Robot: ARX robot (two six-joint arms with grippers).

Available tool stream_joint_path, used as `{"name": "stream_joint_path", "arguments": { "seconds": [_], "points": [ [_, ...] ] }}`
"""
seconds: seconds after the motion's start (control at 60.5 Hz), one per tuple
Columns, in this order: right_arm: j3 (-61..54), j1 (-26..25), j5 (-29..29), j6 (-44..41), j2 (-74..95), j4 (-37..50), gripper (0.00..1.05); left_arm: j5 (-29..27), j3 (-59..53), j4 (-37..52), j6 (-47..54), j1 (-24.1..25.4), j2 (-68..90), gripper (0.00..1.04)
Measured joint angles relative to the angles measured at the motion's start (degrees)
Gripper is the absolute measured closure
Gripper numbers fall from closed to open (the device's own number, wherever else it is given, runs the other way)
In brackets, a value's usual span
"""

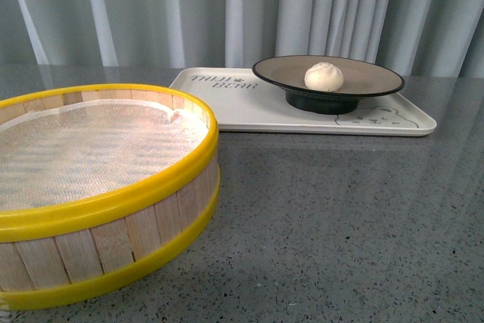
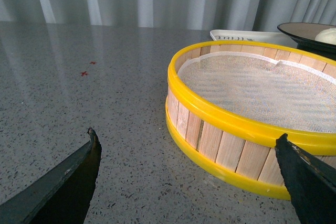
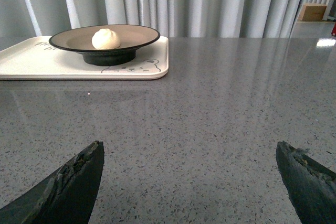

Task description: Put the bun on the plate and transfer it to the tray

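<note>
One bun point(image 1: 324, 76) sat in the plate point(image 1: 276, 72), roughly at its centre, pleated top upward. We noted the plate resting on the right half of the tray point(image 1: 242, 104), its black foot touching the tray surface just behind the bear drawing. The tray lay flat at the far side of the grey speckled counter point(image 1: 340, 225), long edge facing us, grey lettering at its far-left corner.

At the near left stood a wooden steamer basket point(image 1: 98, 240) with yellow rims and a white mesh liner inside; we saw nothing in it. It stood apart from the tray, though its far edge overlapped the tray's near-left corner in the front view.

We recorded the left end effector point(image 2: 186, 153) with its two dark fingertips spread wide, gripping nothing, low over the counter near the basket's side. The right end effector point(image 3: 189, 153) was likewise spread apart with nothing between its tips, over bare counter, well apart from the tray. Neither arm appeared in the front view. Pale pleated curtains point(image 1: 227, 5) closed off the background.
</note>
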Motion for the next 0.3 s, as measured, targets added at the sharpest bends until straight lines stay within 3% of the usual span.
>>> {"name": "stream_joint_path", "arguments": {
  "seconds": [0.298],
  "points": [
    [0.0, 0.0, 0.0, 0.0, 0.0, 0.0, 0.09, 0.0, 0.0, 0.0, 0.0, 0.0, 0.0, 0.07]
  ]
}}
